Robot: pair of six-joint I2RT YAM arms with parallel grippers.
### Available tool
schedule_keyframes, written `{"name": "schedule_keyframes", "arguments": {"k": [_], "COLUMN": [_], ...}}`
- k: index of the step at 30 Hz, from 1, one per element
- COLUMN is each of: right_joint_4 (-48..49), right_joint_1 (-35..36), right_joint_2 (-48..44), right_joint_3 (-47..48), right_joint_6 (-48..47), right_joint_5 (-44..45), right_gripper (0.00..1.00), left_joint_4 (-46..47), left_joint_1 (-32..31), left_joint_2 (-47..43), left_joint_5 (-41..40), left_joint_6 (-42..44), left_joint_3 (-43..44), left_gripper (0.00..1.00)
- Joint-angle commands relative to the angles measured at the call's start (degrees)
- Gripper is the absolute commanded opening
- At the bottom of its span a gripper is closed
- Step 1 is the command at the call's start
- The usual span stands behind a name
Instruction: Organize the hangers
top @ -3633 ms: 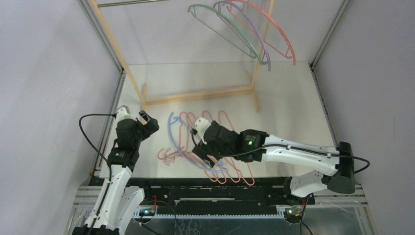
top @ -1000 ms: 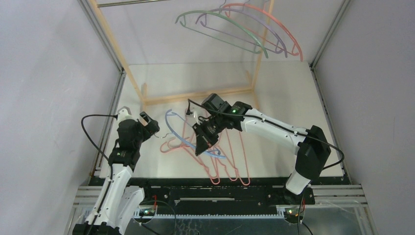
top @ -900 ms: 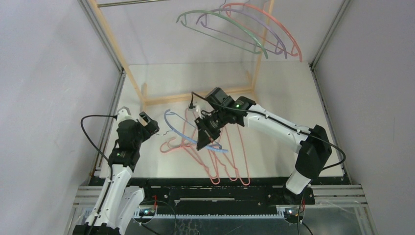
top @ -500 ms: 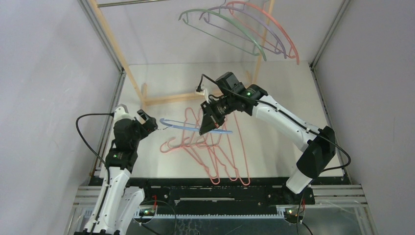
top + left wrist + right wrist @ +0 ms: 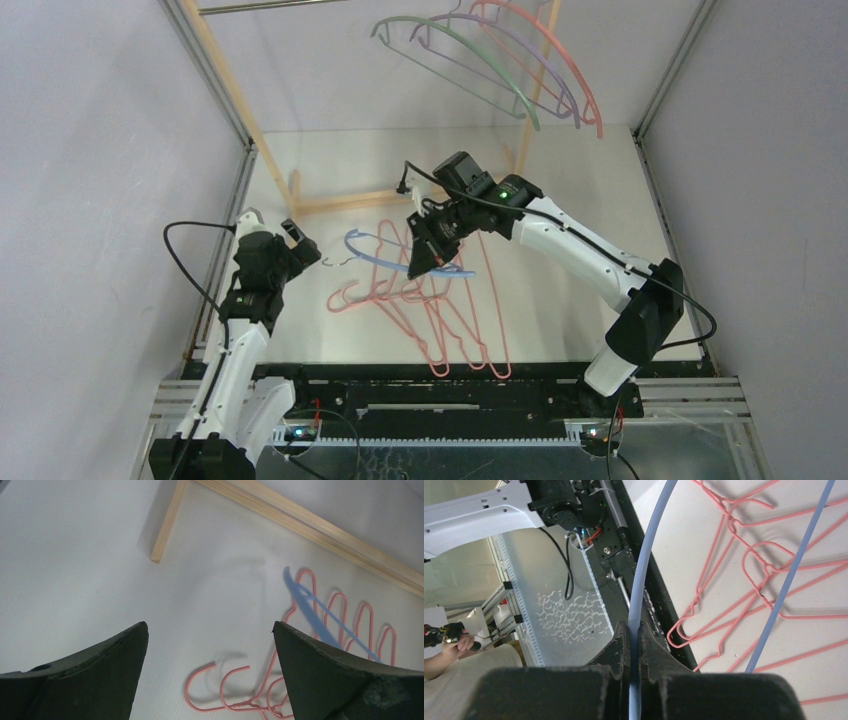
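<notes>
**Blue hanger lifted by right arm; left arm idle**

Right gripper [image 5: 425, 262]: fingers pinched tight on the thin pale-blue wire clothes hanger [image 5: 375, 256]. The right wrist view confirms it: both pads are closed on the blue wire [image 5: 649, 550] at the right gripper's tips [image 5: 634, 627], with no gap showing. The hanger is held off the white table [image 5: 600, 200], above the pile. Its curved end points toward the left arm.

Left gripper [image 5: 305, 250]: fingers spread wide and holding nothing. The left wrist view shows the table and some pink hanger hooks between the two dark fingers [image 5: 210, 630]. It sits just left of the blue hanger's free end. I cannot tell from the top view whether they touch.

The salmon-pink wire hangers [image 5: 440, 310] lie flat on the table in an overlapping heap, hooks toward the left arm [image 5: 345, 615]. They are just in front of the light wooden rack frame [image 5: 340, 200].

Three more hangers (green, lavender, salmon) [image 5: 521, 92] hang high by the rack's far right post. Their hooks run out of frame at the top.
</notes>
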Motion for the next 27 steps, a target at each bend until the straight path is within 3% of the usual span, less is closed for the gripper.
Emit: {"name": "schedule_keyframes", "arguments": {"k": [1, 13, 16, 22, 27], "right_joint_4": [4.43, 1.44, 11.38, 42.88, 53.56], "right_joint_1": [0.52, -7.06, -9.32, -12.51, -12.64], "right_joint_2": [-2.79, -6.91, -9.65, -13.83, -5.75], "right_joint_3": [3.27, 14.01, 11.46, 2.0, 8.17], "right_joint_6": [2.66, 5.11, 10.96, 30.04, 37.7], "right_joint_5": [-0.67, 2.17, 2.91, 8.31, 9.42], "right_gripper": [0.0, 0.0, 0.0, 0.0, 0.0], "left_joint_4": [3.71, 3.57, 3.67, 3.84, 3.17], "left_joint_1": [0.42, 2.1, 2.14, 2.11, 2.11], "left_joint_2": [-0.21, -0.44, -0.92, -1.6, -1.49], "left_joint_5": [-0.85, -2.03, -1.06, 0.54, 0.73], "left_joint_6": [0.82, 2.32, 1.49, 0.1, 0.42], "left_joint_3": [2.18, -1.11, -0.9, 0.13, 0.83], "left_gripper": [0.99, 1.0, 0.99, 0.99, 0.99]}}
